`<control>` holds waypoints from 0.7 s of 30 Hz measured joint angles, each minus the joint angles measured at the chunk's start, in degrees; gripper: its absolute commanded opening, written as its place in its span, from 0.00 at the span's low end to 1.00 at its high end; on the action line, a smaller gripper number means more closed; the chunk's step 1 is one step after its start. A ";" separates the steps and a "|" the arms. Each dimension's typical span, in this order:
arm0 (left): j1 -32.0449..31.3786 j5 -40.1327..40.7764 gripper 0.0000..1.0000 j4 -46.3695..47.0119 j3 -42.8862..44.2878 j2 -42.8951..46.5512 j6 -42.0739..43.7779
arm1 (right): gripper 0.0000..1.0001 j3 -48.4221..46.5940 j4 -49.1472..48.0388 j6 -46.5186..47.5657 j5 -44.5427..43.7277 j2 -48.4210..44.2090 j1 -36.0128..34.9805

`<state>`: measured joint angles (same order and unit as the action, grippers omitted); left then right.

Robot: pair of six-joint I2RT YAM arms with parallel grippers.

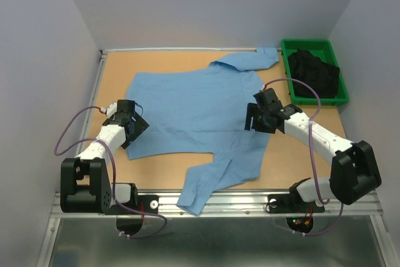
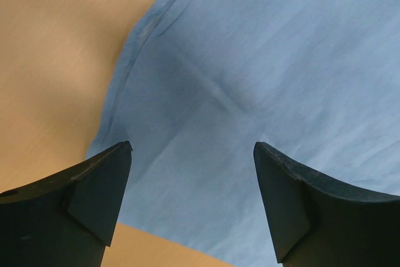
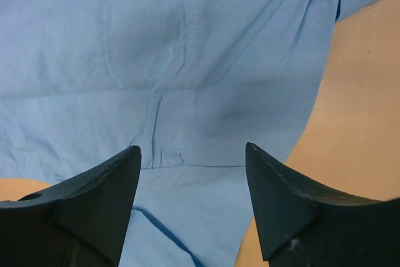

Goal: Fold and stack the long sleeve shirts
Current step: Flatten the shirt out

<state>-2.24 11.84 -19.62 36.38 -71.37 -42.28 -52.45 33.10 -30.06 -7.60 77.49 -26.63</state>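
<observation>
A light blue long sleeve shirt [image 1: 194,110] lies spread out on the wooden table [image 1: 112,67]. One sleeve [image 1: 250,60] reaches toward the back right, and the other sleeve [image 1: 206,182] hangs over the table's near edge. My left gripper [image 1: 134,124] hovers at the shirt's left edge, open, with cloth below the gap and nothing between its fingers [image 2: 100,179]. My right gripper [image 1: 257,117] is over the shirt's right side, also open and holding nothing; blue fabric [image 3: 187,79] fills its view past the fingers [image 3: 281,192].
A green bin [image 1: 314,70] holding dark clothing [image 1: 312,76] stands at the back right corner. A metal rail [image 1: 181,49] runs along the table's far edge. Bare wood [image 1: 294,148] shows right of the shirt.
</observation>
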 measured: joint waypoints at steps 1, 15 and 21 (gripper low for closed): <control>-0.26 0.02 0.90 0.11 1.22 -1.07 0.26 | 0.67 0.00 -0.07 -0.11 -0.42 0.46 0.28; -0.15 2.21 0.86 6.12 9.03 -15.63 3.26 | 0.48 -0.02 -5.31 -1.75 -5.70 14.01 3.82; 0.92 2.60 0.86 7.56 16.90 -23.43 4.76 | 0.48 -3.13 -7.17 -2.49 -6.08 17.88 7.19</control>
<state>-1.32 14.44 -12.05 53.28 -94.80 -37.52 -55.57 25.93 -32.56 -13.67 95.37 -19.44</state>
